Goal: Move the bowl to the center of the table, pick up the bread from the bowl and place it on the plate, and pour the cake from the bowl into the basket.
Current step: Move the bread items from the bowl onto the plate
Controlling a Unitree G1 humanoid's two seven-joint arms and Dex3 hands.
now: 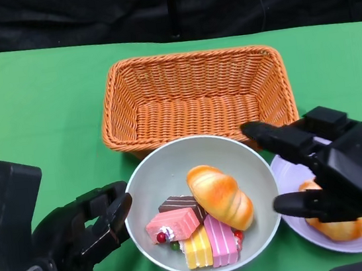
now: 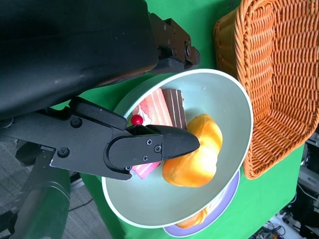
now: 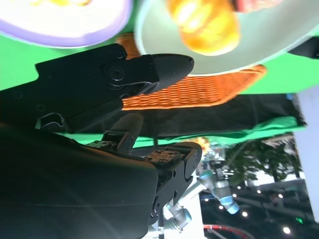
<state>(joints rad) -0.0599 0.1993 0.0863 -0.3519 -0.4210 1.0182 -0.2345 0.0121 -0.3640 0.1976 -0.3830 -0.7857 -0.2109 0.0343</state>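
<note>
Bread [image 1: 220, 197] lies in the bowl [image 1: 166, 171] beside the cake [image 1: 194, 234], just before the basket [image 1: 195, 93]; it looks soft, best pinched across its middle. Right hand [image 1: 332, 166] hovers spread and empty; left hand [image 1: 90, 231] empty by the rim.

Bowl [image 1: 172, 170] holding bread [image 1: 221, 196] and cakes [image 1: 192, 231] sits between seemingly empty hands.

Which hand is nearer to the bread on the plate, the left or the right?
The right hand. It hangs directly over the bread on the plate. The left hand is on the far side of the bowl, by its rim.
</note>
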